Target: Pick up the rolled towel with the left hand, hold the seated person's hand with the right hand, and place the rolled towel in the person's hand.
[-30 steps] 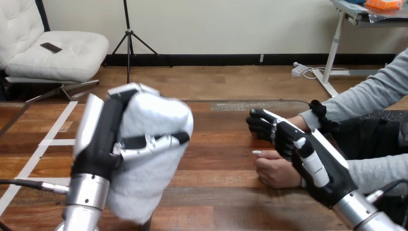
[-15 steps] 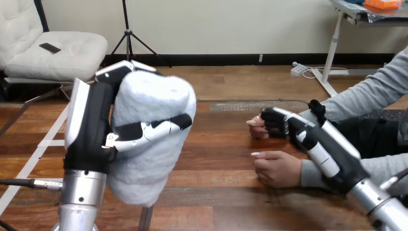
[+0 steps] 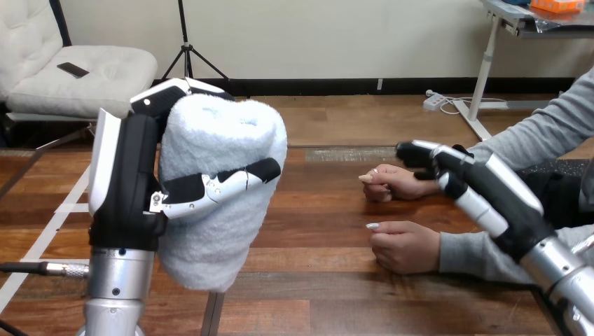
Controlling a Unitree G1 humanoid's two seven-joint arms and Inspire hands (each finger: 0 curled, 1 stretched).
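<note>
While my left hand grips the rolled towel upright above the desk, my right hand hangs loose-fingered over the person's farther hand, not clasping it. I judge that clasp comes next, then the towel's delivery.

Bare table lies open between the rolled towel and the person's hands.

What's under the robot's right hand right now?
The person's farther hand rests on the wooden table, its wrist passing beneath the right hand. The wrist is covered, so whether they touch cannot be told.
</note>
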